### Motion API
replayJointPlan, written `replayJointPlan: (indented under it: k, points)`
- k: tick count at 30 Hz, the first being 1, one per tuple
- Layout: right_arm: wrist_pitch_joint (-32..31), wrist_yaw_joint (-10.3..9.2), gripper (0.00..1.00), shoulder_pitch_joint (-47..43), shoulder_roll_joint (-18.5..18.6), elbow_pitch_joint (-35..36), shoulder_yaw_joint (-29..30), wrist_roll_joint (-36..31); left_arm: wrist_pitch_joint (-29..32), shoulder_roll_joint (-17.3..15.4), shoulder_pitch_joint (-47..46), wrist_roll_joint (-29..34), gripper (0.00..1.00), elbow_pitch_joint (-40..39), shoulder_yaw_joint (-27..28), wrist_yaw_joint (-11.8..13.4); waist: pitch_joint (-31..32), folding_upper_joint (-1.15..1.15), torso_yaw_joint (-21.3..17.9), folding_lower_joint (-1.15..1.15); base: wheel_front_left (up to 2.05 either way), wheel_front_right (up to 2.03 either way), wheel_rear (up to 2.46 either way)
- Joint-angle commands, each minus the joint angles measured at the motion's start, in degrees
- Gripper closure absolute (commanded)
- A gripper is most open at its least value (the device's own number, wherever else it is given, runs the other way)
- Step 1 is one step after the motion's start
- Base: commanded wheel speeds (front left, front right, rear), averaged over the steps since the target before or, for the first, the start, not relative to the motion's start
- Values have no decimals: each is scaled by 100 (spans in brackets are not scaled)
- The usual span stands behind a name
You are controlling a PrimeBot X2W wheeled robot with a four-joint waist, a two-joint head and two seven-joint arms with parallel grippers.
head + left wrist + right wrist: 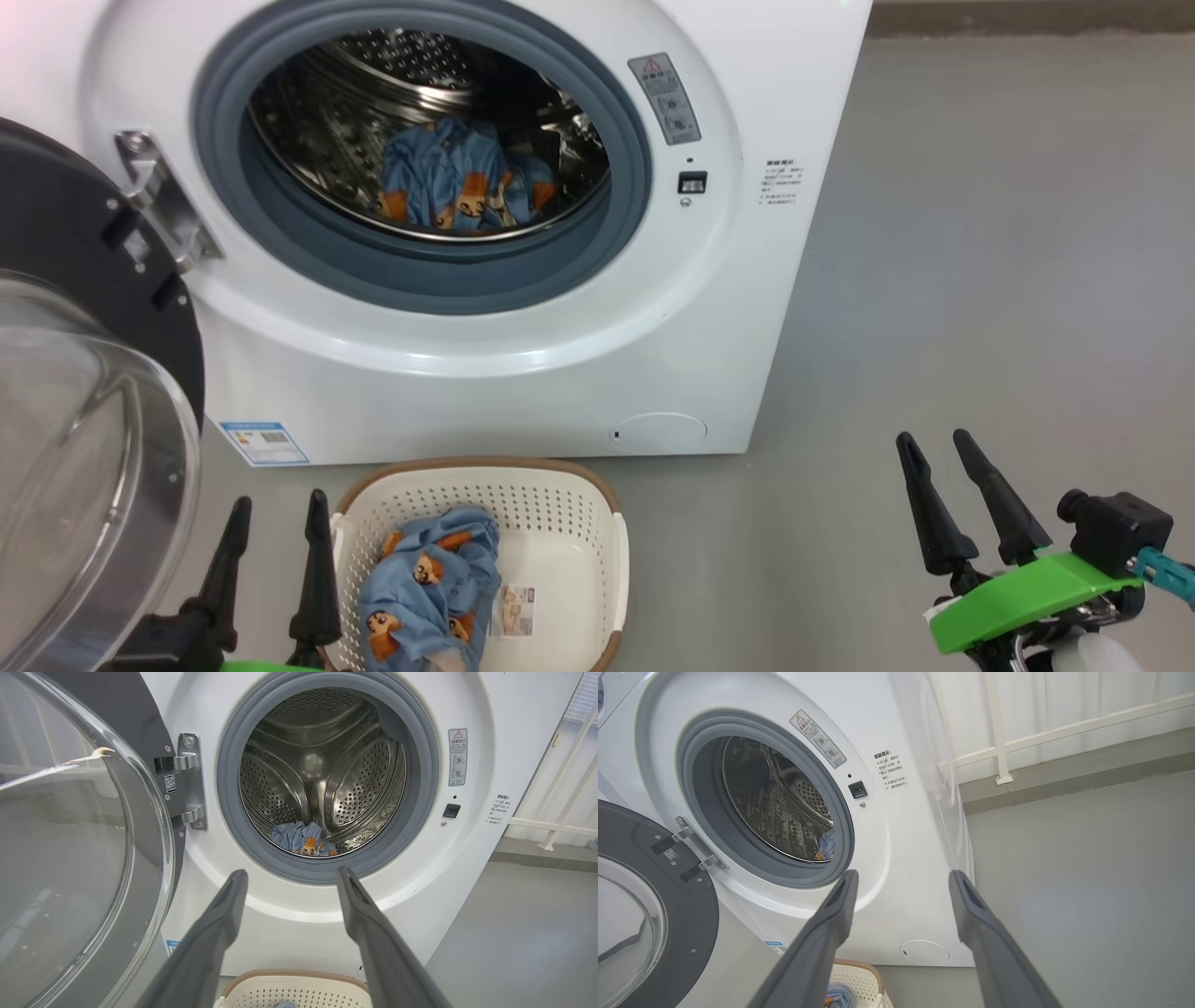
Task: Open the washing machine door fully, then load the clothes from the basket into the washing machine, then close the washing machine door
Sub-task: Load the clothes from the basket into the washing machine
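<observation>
White washing machine [579, 373], black-rimmed door [84, 243], light-blue clothes [429, 588] with orange-brown figures, cream basket [569, 523]

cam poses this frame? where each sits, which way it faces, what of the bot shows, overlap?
Head: on the head, facing forward and down at the washing machine and basket; left gripper and right gripper open at the bottom corners.
Left wrist: straight at the drum, door at its left; own fingers at bottom.
Right wrist: from the latch side, angled across the front; own fingers.
Shared: open door, clothes in the drum.
</observation>
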State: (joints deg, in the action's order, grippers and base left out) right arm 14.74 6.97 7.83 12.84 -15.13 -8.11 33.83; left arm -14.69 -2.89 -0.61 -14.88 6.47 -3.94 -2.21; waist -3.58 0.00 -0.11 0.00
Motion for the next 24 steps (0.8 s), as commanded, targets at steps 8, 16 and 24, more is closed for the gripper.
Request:
replayJointPlan:
  k: [8, 16, 24]
  points:
    - [26, 52, 0, -125, 99, 145, -27, -80, -30, -5, 101, 13, 0, -222, 97, 63, 237, 0, 165, 0, 0, 0, 0]
    - [26, 52, 0, -97, 140, 120, 14, -232, -30, 0, 99, -10, 0, -263, 58, 97, 232, 0, 176, 0, 0, 0, 0]
    - [26, 52, 0, -124, 118, 142, 74, -371, -30, 1, 94, -47, 0, -278, 38, 112, 211, 0, 148, 0, 0, 0, 0]
